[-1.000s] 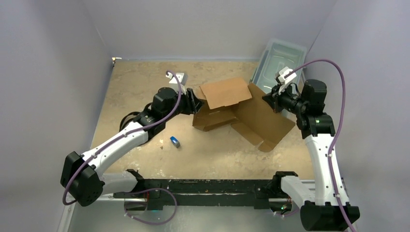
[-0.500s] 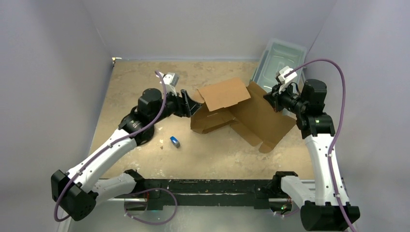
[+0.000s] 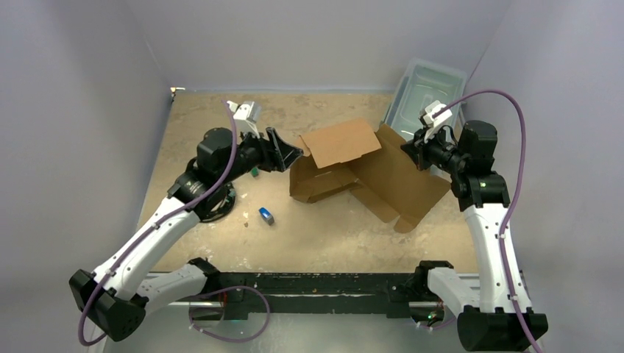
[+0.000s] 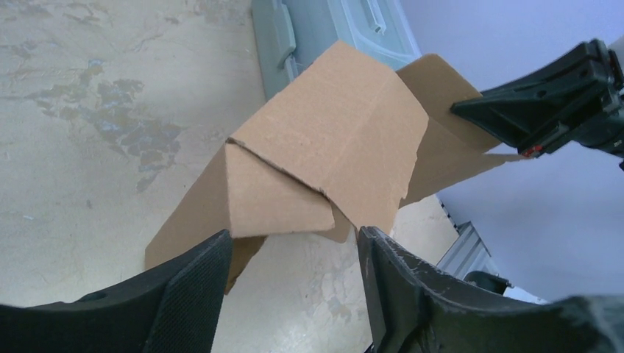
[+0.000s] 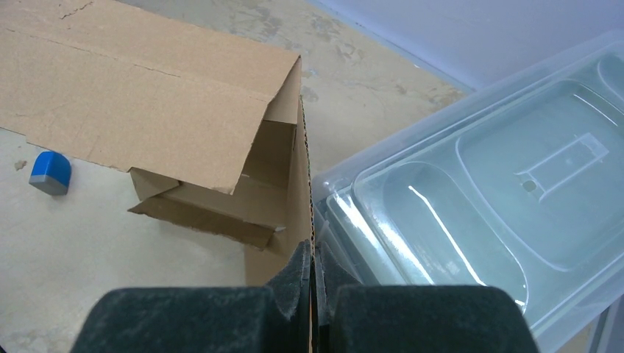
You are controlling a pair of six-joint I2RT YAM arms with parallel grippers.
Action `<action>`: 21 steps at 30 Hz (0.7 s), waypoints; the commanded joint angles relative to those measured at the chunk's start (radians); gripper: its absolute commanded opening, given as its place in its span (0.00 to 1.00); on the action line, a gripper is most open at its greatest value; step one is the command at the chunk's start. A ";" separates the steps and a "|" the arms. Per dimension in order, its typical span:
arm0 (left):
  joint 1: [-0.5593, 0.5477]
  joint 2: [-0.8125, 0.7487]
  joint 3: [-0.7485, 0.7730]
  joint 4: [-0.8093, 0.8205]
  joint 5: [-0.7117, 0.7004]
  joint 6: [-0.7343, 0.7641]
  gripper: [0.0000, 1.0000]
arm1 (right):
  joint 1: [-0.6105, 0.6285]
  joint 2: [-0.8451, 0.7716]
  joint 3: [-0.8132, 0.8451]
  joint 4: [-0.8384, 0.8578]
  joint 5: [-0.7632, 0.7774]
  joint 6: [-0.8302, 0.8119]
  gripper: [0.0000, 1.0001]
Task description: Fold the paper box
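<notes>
The paper box (image 3: 360, 170) is a brown corrugated cardboard sheet, partly folded, lying mid-table with one flap raised over its left part and a big panel tilted up on the right. My left gripper (image 3: 288, 156) is open and empty, just left of the box's left end; its wrist view shows the box (image 4: 324, 158) a little ahead of the fingertips (image 4: 210, 257), apart from them. My right gripper (image 3: 409, 151) is shut on the upright edge of the box's right panel (image 5: 298, 184), seen edge-on between its pads.
A clear plastic lidded bin (image 3: 427, 88) stands at the back right, right behind the held panel, and fills the right of the right wrist view (image 5: 486, 184). A small blue block (image 3: 266, 215) lies on the table left of centre. Grey walls enclose the table.
My left arm has drawn back to the left and risen, its gripper coming off the box's left end. The box's left part shifted slightly left. The right arm has not moved.
</notes>
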 commanded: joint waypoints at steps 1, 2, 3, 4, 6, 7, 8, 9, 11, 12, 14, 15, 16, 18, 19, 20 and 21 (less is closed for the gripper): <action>0.007 0.070 0.097 -0.032 -0.036 -0.040 0.55 | 0.003 -0.007 0.001 0.022 0.009 0.004 0.00; 0.006 0.086 0.111 -0.051 -0.053 -0.031 0.53 | 0.002 -0.007 0.001 0.022 0.008 0.004 0.00; 0.006 0.102 0.123 -0.066 -0.064 -0.024 0.52 | 0.002 -0.007 0.001 0.022 0.007 0.005 0.00; 0.006 0.111 0.129 -0.076 -0.070 -0.017 0.51 | 0.003 -0.005 0.001 0.022 0.006 0.004 0.00; 0.005 0.124 0.137 -0.092 -0.081 -0.005 0.49 | 0.003 -0.003 0.001 0.022 0.005 0.004 0.00; 0.004 0.127 0.136 -0.094 -0.083 0.000 0.48 | 0.003 -0.001 0.001 0.022 0.003 0.003 0.00; 0.003 0.133 0.134 -0.098 -0.084 0.004 0.46 | 0.003 0.001 0.001 0.023 0.001 0.003 0.00; 0.001 0.138 0.134 -0.101 -0.084 0.006 0.42 | 0.004 0.002 0.004 0.022 -0.002 0.004 0.00; -0.004 0.151 0.130 -0.105 -0.090 0.010 0.37 | 0.003 0.006 0.004 0.022 -0.011 0.004 0.00; -0.007 0.159 0.129 -0.105 -0.091 0.011 0.32 | 0.002 0.007 0.004 0.020 -0.020 0.002 0.00; -0.012 0.172 0.124 -0.097 -0.093 0.007 0.25 | 0.003 0.006 0.006 0.013 -0.056 -0.007 0.00; -0.016 0.178 0.123 -0.090 -0.093 0.002 0.24 | 0.004 0.002 0.005 0.010 -0.085 -0.014 0.00; -0.021 0.184 0.124 -0.083 -0.096 -0.003 0.22 | 0.002 -0.001 0.003 0.010 -0.111 -0.016 0.00; -0.026 0.195 0.125 -0.065 -0.099 -0.020 0.20 | 0.004 -0.010 -0.004 0.006 -0.169 -0.021 0.00; -0.027 0.200 0.124 -0.054 -0.103 -0.029 0.19 | 0.004 -0.013 -0.005 0.002 -0.191 -0.026 0.00; -0.028 0.204 0.122 -0.041 -0.107 -0.040 0.19 | 0.004 -0.015 -0.005 -0.002 -0.210 -0.030 0.00; -0.028 0.208 0.119 -0.028 -0.111 -0.052 0.19 | 0.003 -0.017 -0.006 -0.002 -0.224 -0.033 0.00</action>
